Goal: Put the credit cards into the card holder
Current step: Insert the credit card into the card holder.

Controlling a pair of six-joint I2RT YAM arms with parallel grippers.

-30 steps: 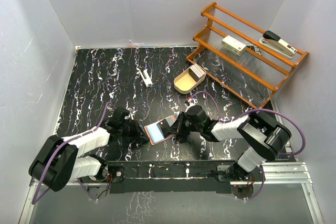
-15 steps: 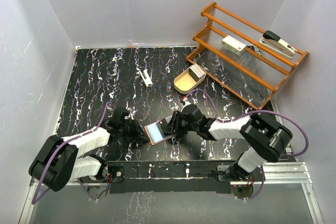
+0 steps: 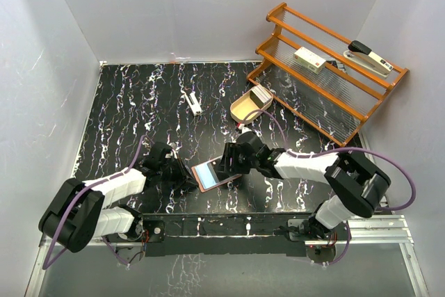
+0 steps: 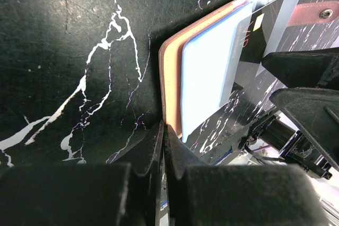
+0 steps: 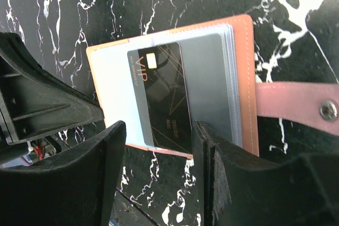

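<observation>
The card holder lies open near the front of the black marbled table, pale blue-grey inside up, its tab pointing right. A dark credit card marked VIP sits partly inside one of its sleeves. My left gripper is shut on the holder's salmon left edge. My right gripper hovers open over the holder's near edge, fingers either side of the card and holding nothing. More credit cards stand stacked in the tan oval tray.
An orange wooden rack fills the back right, with a white box marked red and a stapler on it. A small white object lies at the back centre. White walls close in three sides.
My right gripper has opened and let go of the dark card, which stays in the holder. The right arm has shifted slightly left. The left arm has not moved.
</observation>
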